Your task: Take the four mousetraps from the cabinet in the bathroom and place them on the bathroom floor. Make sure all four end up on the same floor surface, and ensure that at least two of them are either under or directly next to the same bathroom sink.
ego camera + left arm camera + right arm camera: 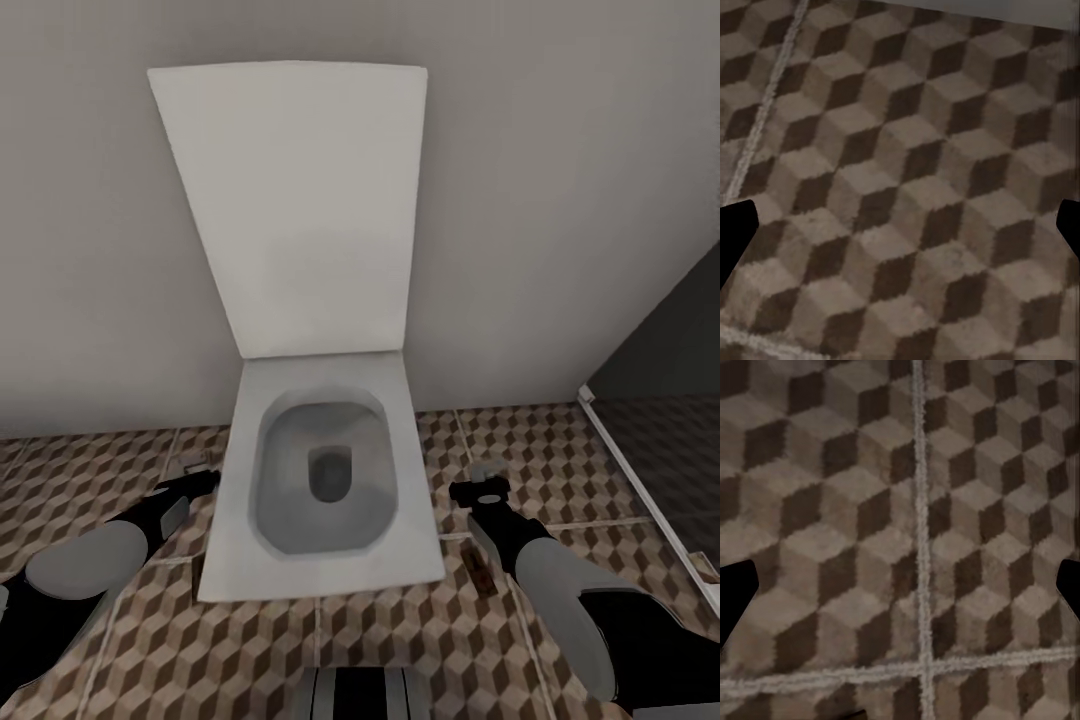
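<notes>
**Bathroom floor beside the toilet, both grippers empty**

Cube-patterned bathroom floor [560,470] is seen below a plain grey wall [560,200], with a white toilet [320,480] set against it, lid raised. Both arms are held low on either side of the bowl, probably to keep them close to the tiles. The left gripper [190,482] and right gripper [480,492] are spread wide, and nothing is held between the fingers. One slim dark-brown slab, judged to be a mousetrap [481,570], is laid flat just beside the toilet's right flank. Its long axis is pointed roughly toward the wall.
</notes>
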{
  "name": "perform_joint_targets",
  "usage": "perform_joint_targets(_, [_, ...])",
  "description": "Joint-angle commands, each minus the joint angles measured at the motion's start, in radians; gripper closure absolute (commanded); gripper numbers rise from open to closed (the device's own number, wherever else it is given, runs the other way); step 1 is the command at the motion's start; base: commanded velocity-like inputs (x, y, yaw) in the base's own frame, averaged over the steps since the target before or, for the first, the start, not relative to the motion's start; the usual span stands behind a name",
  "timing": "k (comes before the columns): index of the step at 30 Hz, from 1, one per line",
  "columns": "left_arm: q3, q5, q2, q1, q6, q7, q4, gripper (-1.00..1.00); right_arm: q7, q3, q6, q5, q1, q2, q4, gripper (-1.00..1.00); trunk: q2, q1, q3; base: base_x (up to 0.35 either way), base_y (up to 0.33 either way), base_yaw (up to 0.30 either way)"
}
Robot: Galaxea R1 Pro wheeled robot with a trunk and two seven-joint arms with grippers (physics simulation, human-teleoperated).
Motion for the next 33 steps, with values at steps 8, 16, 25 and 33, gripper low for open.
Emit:
perform_joint_targets(8, [-0.008, 0.006, 0.001, 0.0, -0.004, 0.006, -0.002, -1.0, -0.005, 0.002, 0.004, 0.006, 0.0, -0.001, 0.0, -1.0, 0.002, -0.004, 0.03, 0.0, 0.0, 0.0])
perform_joint_targets(16, [-0.008, 0.006, 0.002, 0.0, -0.004, 0.006, -0.002, -1.0, -0.005, 0.002, 0.004, 0.006, 0.0, -0.001, 0.0, -1.0, 0.004, -0.007, 0.061, 0.0, 0.0, 0.0])
perform_joint_targets(25, [-0.009, 0.006, 0.002, 0.0, -0.004, 0.007, -0.002, -1.0, -0.005, 0.002, 0.004, 0.006, 0.0, -0.001, 0.0, -1.0, 0.006, -0.011, 0.096, 0.0, 0.0, 0.0])
perform_joint_targets(33, [-0.009, 0.006, 0.002, 0.0, -0.004, 0.008, -0.002, -1.0, -0.004, 0.002, 0.004, 0.006, 0.0, -0.001, 0.0, -1.0, 0.029, -0.026, 0.125, 0.0, 0.0, 0.0])
